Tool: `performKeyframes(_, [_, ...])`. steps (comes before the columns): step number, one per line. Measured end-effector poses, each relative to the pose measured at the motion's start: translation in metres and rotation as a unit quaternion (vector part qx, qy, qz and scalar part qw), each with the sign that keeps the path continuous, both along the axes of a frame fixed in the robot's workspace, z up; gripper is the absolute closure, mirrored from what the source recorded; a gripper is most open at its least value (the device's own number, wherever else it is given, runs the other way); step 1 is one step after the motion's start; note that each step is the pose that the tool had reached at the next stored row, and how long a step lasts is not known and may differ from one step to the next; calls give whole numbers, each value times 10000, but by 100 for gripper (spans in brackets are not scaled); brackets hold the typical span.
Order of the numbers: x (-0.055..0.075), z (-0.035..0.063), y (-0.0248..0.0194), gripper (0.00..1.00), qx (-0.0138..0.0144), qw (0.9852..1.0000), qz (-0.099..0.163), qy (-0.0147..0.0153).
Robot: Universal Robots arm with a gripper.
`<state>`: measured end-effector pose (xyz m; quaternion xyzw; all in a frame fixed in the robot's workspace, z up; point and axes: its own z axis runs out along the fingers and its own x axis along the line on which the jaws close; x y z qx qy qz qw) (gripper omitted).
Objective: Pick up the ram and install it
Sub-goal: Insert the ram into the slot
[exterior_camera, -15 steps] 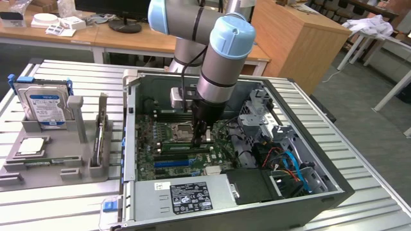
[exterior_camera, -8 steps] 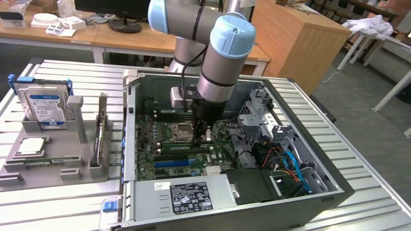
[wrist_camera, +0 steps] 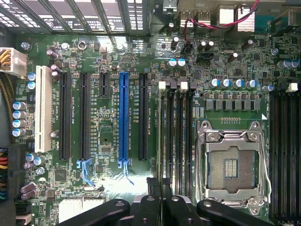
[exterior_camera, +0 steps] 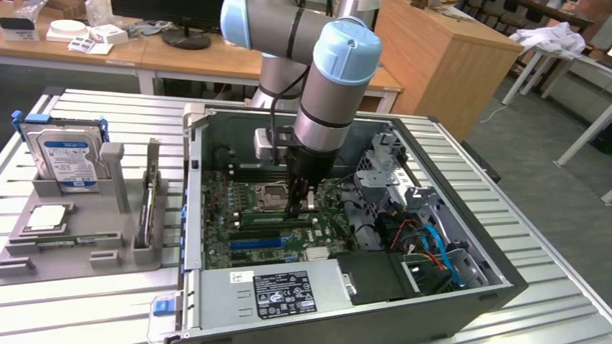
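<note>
Arm [exterior_camera: 325,86] reaches straight down into the case [exterior_camera: 507,276], claw [exterior_camera: 304,208] clenched on the ram [wrist_camera: 163,141].

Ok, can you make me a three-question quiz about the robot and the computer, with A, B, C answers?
1. Where is the gripper?
A) up by the wooden desk
B) down inside the computer case, over the motherboard
C) on the floor

2. What colour is the hard drive label?
A) red
B) yellow
C) blue

3. How is the computer case?
A) open, with its side off
B) shut with a lid
C) wrapped in cloth

Answers: 1 B, it hangs low between the case walls. 2 C, the label on the upright drive is blue. 3 A, all the parts inside show.
</note>
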<state>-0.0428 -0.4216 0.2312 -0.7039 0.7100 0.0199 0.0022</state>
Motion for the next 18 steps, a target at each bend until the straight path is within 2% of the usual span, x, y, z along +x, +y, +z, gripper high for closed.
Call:
performKeyframes(14, [0, 32, 0, 88, 6, 10000, -9, 0])
performKeyframes(18, [0, 32, 1, 88, 21, 10000, -8, -8])
